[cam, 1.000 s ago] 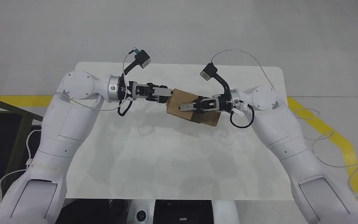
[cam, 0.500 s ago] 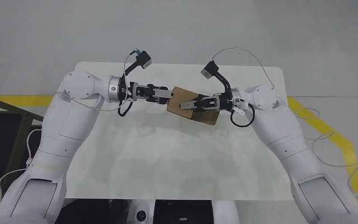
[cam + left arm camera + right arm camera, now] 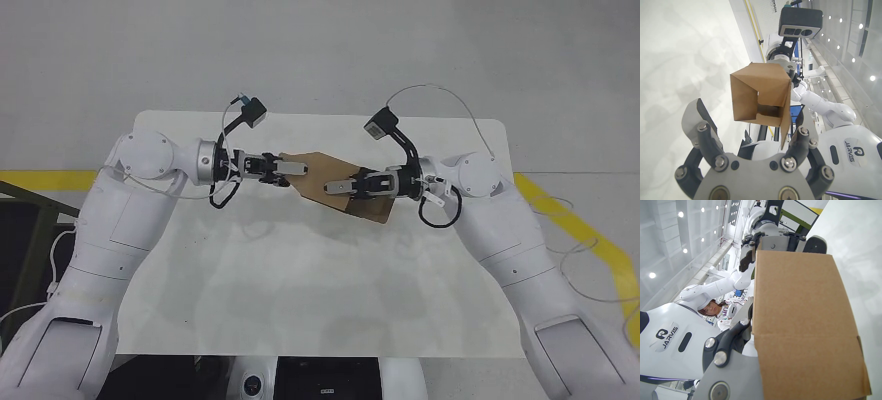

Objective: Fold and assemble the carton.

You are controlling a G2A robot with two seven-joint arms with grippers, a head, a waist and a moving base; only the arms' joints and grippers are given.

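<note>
Carton [image 3: 322, 170] pinched by right fingers [image 3: 743, 312]; left fingers [image 3: 703, 118] spread, its flap [image 3: 786, 121] beside one.

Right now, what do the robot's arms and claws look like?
The left arm and right arm are smooth, rounded white shells with silver rings at the joints. Thin cables loop near each wrist, beside a small black camera box on a stalk. The left gripper and right gripper are grey metal with black links, shiny screws and dark-padded fingers.

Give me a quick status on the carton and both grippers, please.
Left gripper open, carton flap between its fingers. Right gripper shut on carton, held off table. Nothing else in the way.
</note>
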